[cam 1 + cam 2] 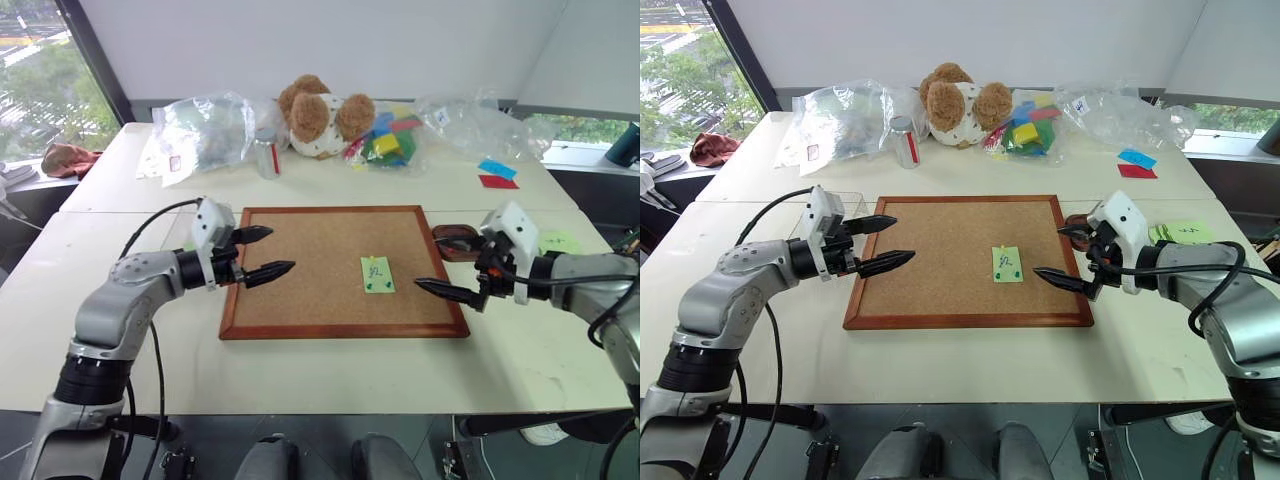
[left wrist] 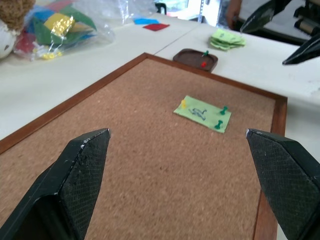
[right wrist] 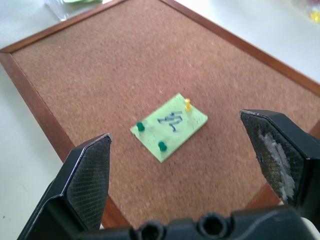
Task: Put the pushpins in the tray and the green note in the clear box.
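The wood-framed corkboard (image 1: pixel 342 270) is lying at the middle of the white desk (image 1: pixel 330 370) and is serving as landmark. The green note (image 1: pixel 377 274) is sitting on its right half, pinned down. Pins on the note, counted in the wrist views: two green pushpins (image 3: pixel 141 127) along one short edge, one yellow pin (image 3: pixel 187 104) near the opposite edge.

The tray (image 2: pixel 195 59) is resting just beyond the board's right frame; one green pin and one red pin are lying in it.

The left gripper (image 1: pixel 262 254) is hovering over the board's left edge, jaws spread wide, holding nothing. The right gripper (image 1: pixel 445 262) is hanging at the board's right edge, jaws likewise apart and empty, partly covering the tray in the head views.

Behind the board: a teddy bear (image 1: pixel 320 113), a metal can (image 1: pixel 266 153), three clear plastic bags, one blue and one red slip. A pile of green slips (image 2: pixel 226 39) is lying right of the tray.

A clear box (image 1: pixel 836 208) is standing left of the board, mostly hidden behind the left gripper; its outline is hard to make out.
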{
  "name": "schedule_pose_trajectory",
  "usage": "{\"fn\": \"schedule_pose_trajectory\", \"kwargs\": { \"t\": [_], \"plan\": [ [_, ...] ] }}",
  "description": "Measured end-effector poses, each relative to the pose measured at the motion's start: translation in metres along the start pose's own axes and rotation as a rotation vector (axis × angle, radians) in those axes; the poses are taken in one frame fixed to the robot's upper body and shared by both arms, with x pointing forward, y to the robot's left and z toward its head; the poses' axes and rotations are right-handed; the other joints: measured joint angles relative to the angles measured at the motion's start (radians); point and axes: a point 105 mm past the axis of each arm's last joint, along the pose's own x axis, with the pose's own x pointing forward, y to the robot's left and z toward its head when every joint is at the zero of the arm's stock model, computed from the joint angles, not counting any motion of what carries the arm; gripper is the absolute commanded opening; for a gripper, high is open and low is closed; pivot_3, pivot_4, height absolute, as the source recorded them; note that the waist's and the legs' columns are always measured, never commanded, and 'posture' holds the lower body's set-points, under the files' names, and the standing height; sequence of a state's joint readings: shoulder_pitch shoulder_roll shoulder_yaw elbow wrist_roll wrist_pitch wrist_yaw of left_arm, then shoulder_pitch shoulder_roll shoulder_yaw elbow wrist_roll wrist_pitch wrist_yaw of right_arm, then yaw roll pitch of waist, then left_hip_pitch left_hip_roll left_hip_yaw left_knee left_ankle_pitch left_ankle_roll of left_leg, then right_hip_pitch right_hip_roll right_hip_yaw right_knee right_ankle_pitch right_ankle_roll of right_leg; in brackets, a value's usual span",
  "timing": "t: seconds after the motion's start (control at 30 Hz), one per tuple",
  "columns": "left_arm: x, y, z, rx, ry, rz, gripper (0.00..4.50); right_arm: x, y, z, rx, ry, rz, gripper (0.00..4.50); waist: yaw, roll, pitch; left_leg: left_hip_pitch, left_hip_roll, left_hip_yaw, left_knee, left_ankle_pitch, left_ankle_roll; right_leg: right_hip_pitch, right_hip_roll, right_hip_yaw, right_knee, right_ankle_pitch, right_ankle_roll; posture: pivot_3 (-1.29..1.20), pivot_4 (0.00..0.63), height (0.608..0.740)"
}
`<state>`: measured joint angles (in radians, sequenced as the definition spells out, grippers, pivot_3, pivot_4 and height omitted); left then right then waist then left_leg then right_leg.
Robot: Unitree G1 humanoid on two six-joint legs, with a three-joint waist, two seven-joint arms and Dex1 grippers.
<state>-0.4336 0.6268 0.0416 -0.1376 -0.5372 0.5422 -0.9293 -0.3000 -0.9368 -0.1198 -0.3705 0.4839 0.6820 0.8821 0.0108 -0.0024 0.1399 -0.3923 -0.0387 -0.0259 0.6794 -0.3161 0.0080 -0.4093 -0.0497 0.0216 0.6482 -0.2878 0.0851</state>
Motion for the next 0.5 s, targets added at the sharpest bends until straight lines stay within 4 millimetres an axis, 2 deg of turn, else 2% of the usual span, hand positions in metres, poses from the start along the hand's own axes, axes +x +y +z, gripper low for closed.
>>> {"fn": "schedule_pose_trajectory", "kwargs": {
  "t": [0.5],
  "plan": [
    [-0.0025, 0.0006, 0.0003, -0.045, -0.003, 0.002, 4.46, 0.0047, 0.004, -0.0038, 0.028, -0.002, -0.016, 4.5, 0.001, 0.0, 0.0, 0.0, 0.0, 0.0, 0.0, 0.0, 0.0, 0.0, 0.0, 0.0, 0.0, 0.0, 0.0, 0.0, 0.15, 0.74]
  ]
}}
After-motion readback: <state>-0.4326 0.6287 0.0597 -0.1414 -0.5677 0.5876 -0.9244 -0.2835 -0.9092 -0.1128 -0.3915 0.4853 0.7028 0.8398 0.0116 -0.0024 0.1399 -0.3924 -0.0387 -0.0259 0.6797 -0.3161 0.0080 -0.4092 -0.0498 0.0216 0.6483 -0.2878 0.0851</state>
